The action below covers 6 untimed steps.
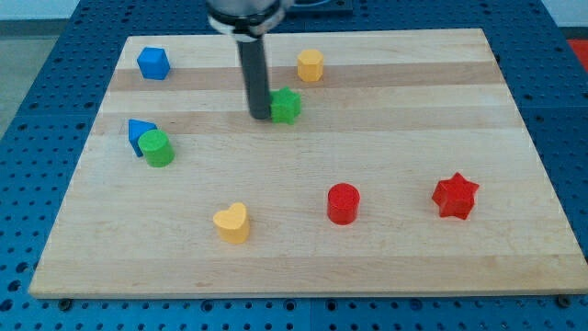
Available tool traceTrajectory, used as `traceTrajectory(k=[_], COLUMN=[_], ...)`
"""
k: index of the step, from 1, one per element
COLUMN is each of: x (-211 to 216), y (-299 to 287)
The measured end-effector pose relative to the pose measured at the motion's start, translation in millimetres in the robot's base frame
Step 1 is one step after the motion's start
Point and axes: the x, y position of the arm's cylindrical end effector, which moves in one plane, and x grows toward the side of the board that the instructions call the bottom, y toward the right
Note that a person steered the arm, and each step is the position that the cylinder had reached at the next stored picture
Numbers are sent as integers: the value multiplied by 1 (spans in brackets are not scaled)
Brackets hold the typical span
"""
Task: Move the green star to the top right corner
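The green star [288, 106] lies on the wooden board [386, 156], above the middle and a little left of centre. My tip [260, 116] stands right at the star's left side, touching it or nearly so. The dark rod rises from there to the view's top. The board's top right corner [478, 37] is far to the right of the star.
A yellow hexagon block [310, 65] sits just up and right of the star. A blue block [152, 62] is at the top left. A blue block [140, 134] and a green cylinder [157, 148] touch at the left. Lower down lie a yellow heart [232, 222], a red cylinder [343, 203] and a red star [456, 196].
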Motion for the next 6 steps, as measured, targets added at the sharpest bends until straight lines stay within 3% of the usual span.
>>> traceTrajectory(k=[4,5,6], x=[-16,-27,-10], y=[205,214,193])
